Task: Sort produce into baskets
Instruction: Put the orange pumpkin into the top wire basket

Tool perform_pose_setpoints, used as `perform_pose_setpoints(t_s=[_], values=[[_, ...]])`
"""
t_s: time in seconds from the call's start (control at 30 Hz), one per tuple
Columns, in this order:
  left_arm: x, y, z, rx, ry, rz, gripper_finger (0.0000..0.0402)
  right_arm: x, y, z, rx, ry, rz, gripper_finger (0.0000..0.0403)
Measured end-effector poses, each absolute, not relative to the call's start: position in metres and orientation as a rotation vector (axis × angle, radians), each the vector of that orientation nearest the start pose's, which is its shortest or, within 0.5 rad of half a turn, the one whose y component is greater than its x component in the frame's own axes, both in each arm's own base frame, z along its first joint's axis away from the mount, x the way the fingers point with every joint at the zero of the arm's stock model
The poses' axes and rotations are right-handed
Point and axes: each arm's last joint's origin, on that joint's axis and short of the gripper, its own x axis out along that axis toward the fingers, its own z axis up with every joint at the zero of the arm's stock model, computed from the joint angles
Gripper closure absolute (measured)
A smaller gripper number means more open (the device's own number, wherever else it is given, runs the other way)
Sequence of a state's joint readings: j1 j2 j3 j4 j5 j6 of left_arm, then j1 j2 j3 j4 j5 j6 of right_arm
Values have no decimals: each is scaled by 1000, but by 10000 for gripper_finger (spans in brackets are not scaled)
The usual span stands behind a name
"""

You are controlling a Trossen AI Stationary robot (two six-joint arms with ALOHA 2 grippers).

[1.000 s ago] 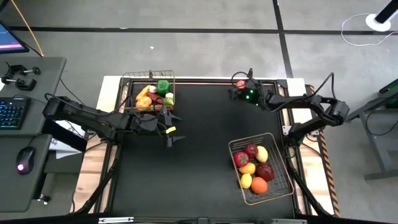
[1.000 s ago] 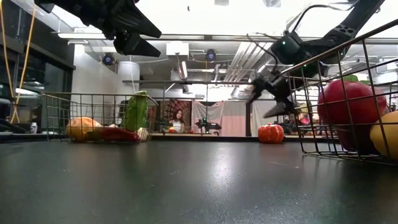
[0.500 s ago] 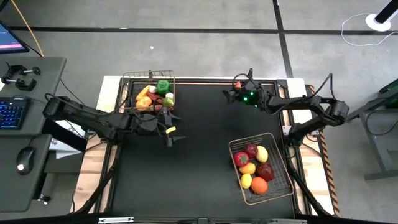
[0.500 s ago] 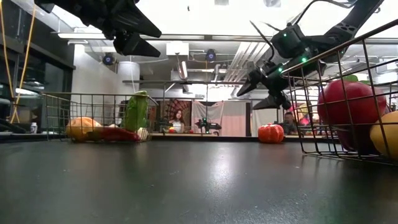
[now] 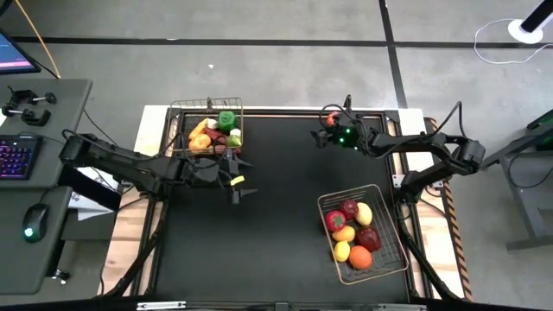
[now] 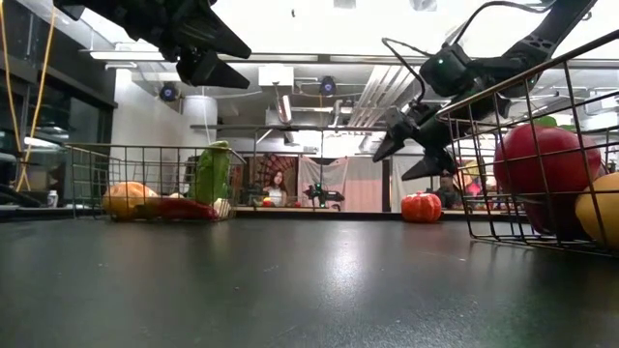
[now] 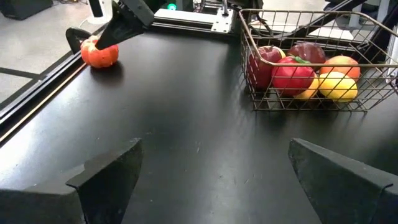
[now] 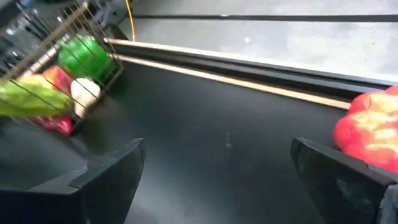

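Note:
A red-orange toy tomato rests on its underside on the black table near the far edge. My right gripper hangs open just above it, touching nothing. In the right wrist view the tomato lies beside one finger, not between them. A wire basket at the far left holds vegetables: a green pepper and orange and yellow pieces. A second wire basket at the near right holds apples, lemons and an orange. My left gripper waits open, raised over the table beside the left basket.
The middle of the black table between the two baskets is bare. Metal rails run along the table's sides. A desk with a keyboard and mouse stands to the left.
My right gripper has rolled about its own axis above the tomato while staying roughly where it was. The tomato and both baskets have not moved.

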State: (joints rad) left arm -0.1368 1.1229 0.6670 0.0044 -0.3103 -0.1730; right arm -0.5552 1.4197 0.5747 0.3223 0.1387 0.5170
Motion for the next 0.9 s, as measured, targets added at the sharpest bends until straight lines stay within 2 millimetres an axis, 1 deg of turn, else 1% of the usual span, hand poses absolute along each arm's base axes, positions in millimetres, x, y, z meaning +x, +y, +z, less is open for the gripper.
perform_pose_setpoints(t_s=[0.23,0.4,0.47,0.53,0.57,0.63,0.73,0.8,0.9], values=[[237,-24,246,-69,425,208,9,230,-146,176,733,260,-778,6],[237,-24,246,-69,425,208,9,231,-146,175,804,244,-766,6],[237,-24,246,-69,425,208,9,232,-146,177,790,223,-767,6],[237,-24,246,-69,424,208,9,234,-145,181,722,186,-793,6],[237,-24,246,-69,425,208,9,235,-144,183,688,176,-824,6],[237,-24,246,-69,425,208,9,235,-141,183,615,190,-966,6],[237,-23,246,-66,423,216,9,232,-137,180,532,281,-1204,6],[237,-23,246,-65,423,224,9,233,-137,182,510,307,-1289,6],[237,-23,246,-65,421,225,9,234,-139,189,507,294,-1356,6]])
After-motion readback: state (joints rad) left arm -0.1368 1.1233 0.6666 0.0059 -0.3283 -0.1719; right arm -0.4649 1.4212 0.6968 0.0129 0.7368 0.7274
